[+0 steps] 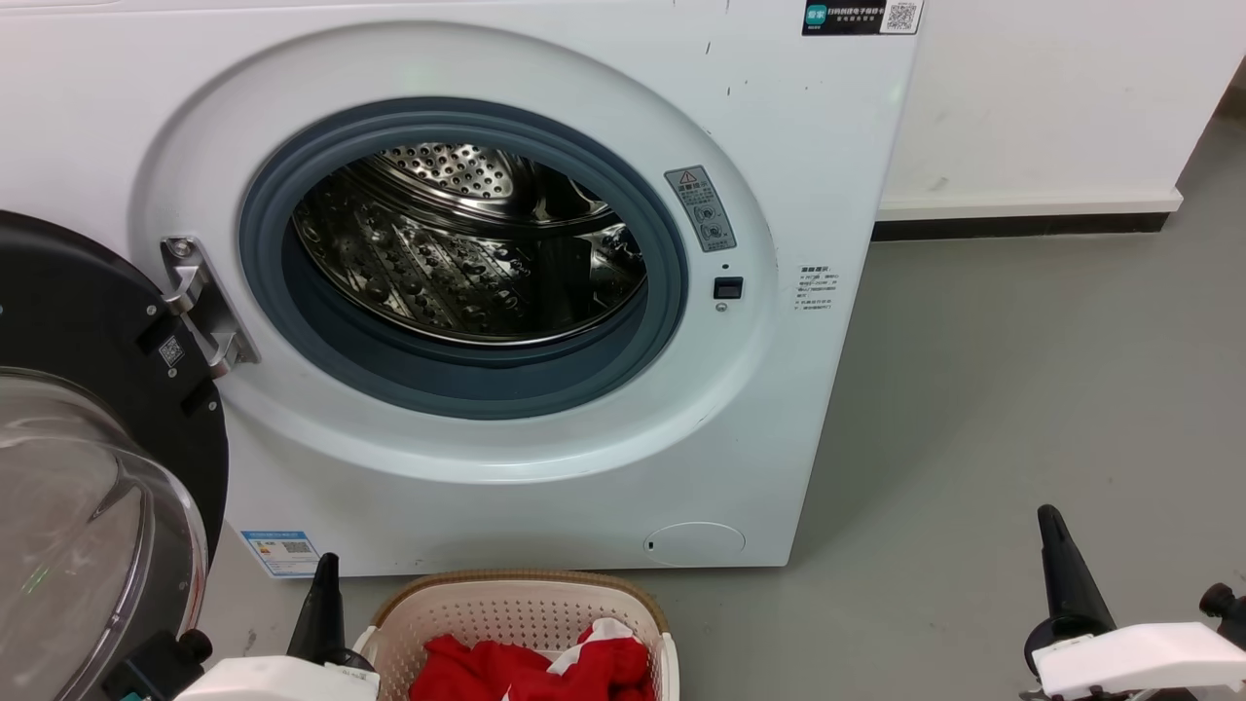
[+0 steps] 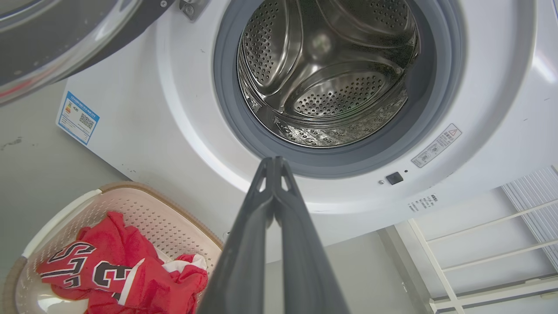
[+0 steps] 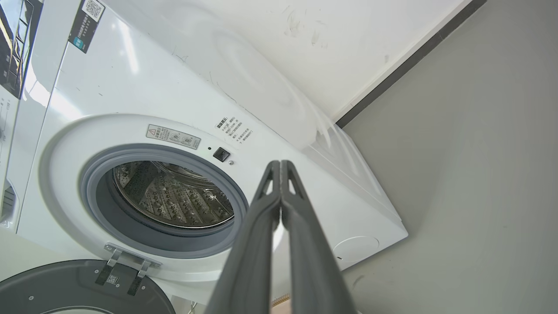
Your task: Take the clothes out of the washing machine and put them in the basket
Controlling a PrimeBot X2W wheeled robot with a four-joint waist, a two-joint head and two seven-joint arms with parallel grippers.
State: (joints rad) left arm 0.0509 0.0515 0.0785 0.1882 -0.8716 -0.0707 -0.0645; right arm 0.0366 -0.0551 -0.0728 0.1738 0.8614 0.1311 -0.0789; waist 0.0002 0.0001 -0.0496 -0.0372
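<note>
The white washing machine [image 1: 545,506] stands in front of me with its glass door [image 1: 88,487] swung open to the left. Its steel drum [image 1: 467,253] holds nothing that I can see. The red clothes [image 1: 526,667] lie in the cream basket [image 1: 516,599] on the floor below the opening; one [image 2: 91,270] bears black-and-white numbers, another has white trim. My left gripper [image 1: 326,574] is shut and empty just left of the basket. My right gripper [image 1: 1049,521] is shut and empty over the floor at the right. In the wrist views both grippers [image 2: 274,162] [image 3: 279,165] point at the machine's front.
Grey floor [image 1: 1022,389] stretches to the right of the machine up to a white wall with a dark skirting strip [image 1: 1022,226]. A white rack [image 2: 479,244] shows beside the machine in the left wrist view. The open door [image 3: 83,288] juts out on the left side.
</note>
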